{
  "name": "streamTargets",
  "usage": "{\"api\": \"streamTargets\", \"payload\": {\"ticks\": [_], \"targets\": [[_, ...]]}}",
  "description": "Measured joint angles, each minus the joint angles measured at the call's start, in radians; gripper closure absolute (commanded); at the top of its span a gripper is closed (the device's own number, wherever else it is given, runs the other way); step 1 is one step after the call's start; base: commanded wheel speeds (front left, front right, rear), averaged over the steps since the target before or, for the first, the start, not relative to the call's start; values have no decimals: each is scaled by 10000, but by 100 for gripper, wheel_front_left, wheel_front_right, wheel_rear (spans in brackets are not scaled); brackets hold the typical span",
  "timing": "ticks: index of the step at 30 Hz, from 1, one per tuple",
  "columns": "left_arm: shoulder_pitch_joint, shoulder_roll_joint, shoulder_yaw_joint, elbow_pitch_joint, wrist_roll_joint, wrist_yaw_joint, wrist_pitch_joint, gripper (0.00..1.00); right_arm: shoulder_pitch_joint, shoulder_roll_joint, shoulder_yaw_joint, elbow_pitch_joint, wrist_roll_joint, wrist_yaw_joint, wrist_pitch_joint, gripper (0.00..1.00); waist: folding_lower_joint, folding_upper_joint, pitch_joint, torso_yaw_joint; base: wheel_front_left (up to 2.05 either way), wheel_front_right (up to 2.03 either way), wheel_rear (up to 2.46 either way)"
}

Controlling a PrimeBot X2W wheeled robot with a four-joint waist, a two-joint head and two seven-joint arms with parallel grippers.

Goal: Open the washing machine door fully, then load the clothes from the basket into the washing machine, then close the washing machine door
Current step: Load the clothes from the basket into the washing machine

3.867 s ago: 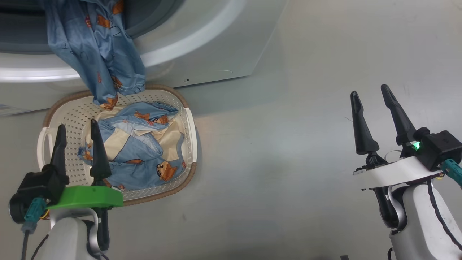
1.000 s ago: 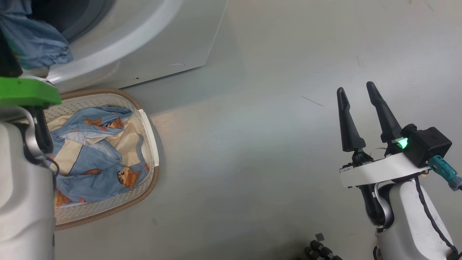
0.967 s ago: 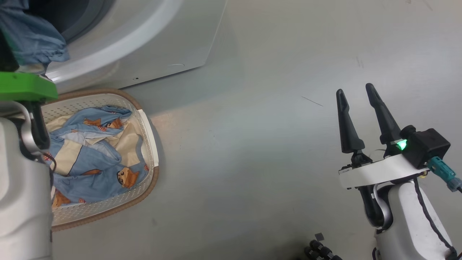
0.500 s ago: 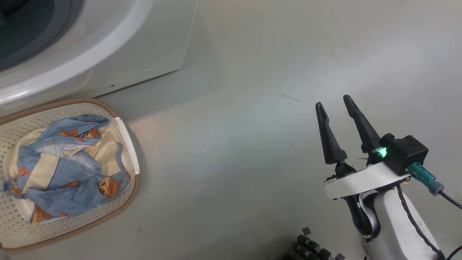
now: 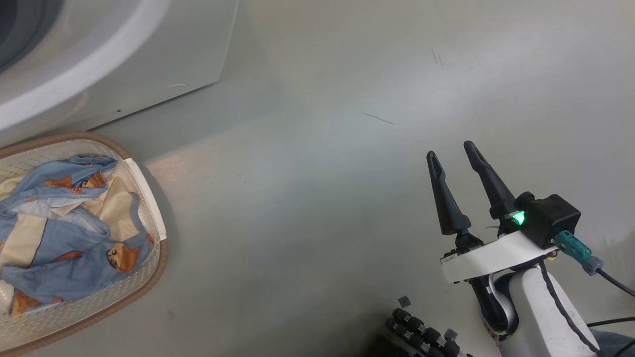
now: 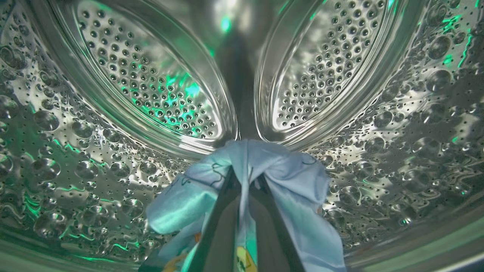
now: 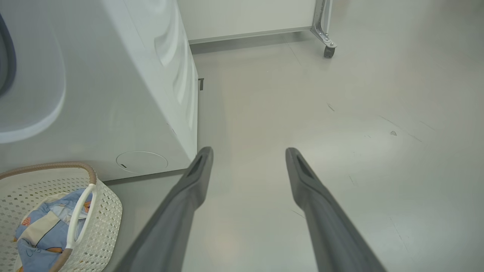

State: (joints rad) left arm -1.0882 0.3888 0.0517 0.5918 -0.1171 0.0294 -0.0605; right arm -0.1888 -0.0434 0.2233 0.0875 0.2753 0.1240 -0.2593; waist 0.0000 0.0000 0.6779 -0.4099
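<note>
Grey floor (image 5: 307,208) surrounds spread right hand (image 5: 449,149).

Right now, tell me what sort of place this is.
Likely a laundry corner in a lab or workshop: a white front-loading washing machine, a basket of printed clothes on bare grey floor, and a castor-wheeled frame.

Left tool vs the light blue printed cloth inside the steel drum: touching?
Touching. Left wrist view: the left tool is shut on the light blue printed cloth, fabric pinched between its fingers and draping over both.
</note>
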Motion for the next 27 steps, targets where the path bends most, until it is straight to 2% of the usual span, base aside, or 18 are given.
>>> {"api": "streamTargets", "payload": {"ticks": [5, 12, 15, 16, 18, 22, 23, 24, 25, 27], "targets": [[-564, 69, 79, 221, 8, 17, -299, 100, 0, 23, -44, -13, 12, 0, 0, 0, 0, 0, 151, -145, 0, 0, 0], [-1220, 100, 341, 351, 46, 454, -1104, 100, 2, 29, -29, -13, 13, 0, 0, 0, 0, 0, 229, -178, 0, 0, 0], [-1346, 153, 343, 637, 123, 483, -1233, 100, 3, 33, -6, -13, 13, 0, 0, 0, 0, 0, 261, -179, 0, 0, 0], [-1344, 159, 284, 840, 221, 493, -1193, 97, 3, 33, -2, -13, 15, 0, 0, 0, 0, 0, 271, -180, 0, 0, 0], [-1323, 159, 211, 1221, 336, 531, -1106, 79, 3, 33, 15, -10, 29, 0, 0, 0, 0, 0, 285, -186, 0, 0, 0], [-1322, 153, 142, 1714, 389, 543, -1011, 51, 4, 35, 31, -2, 81, 0, 0, 0, 0, 0, 286, -207, 0, 0, 0], [-1324, 150, 142, 1831, 387, 543, -968, 15, 4, 36, 29, 0, 81, 0, 0, 0, 0, 0, 279, -213, 0, 0, 0], [-1328, 138, 128, 2008, 389, 560, -966, 15, 8, 36, 17, 13, 81, 0, 0, 0, 0, 0, 265, -222, 0, 0, 0], [-1334, 121, 130, 2107, 389, 581, -968, 0, 8, 40, -13, 31, 81, 0, 0, 0, 0, 0, 251, -221, 0, 0, 0], [-1335, 12, 136, 2389, 387, 629, -871, 0, 12, 42, -121, 81, 81, 0, 0, 0, 0, 0, 201, -201, 0, 0, 0]]}}
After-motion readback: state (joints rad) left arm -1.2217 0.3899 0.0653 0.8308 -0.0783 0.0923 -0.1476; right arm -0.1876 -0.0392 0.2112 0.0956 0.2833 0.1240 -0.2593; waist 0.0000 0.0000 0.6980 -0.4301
